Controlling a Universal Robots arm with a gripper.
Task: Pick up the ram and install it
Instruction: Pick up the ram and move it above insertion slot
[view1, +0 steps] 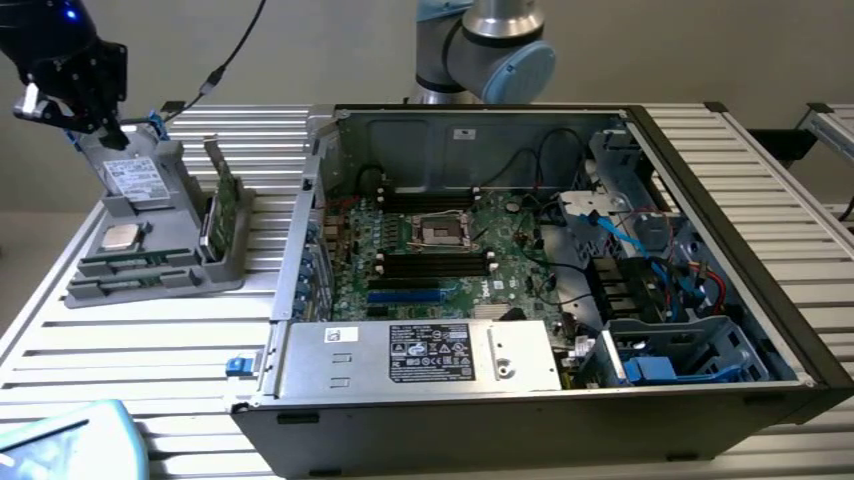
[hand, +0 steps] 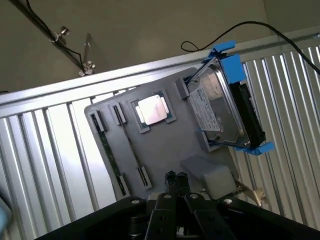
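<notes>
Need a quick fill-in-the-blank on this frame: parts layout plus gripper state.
1. The ram sits in the gray ___, outside the computer case.
2. Between the ram and the hard drive lies the square silver ___.
3. The hard drive's side rails are coloured ___.
4. The gripper holds nothing; its jaws are ___.

Missing words: tray; processor chip; blue; shut.

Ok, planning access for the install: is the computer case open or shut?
Open: the computer case lies with its upward side uncovered, leaving the motherboard exposed.
</notes>
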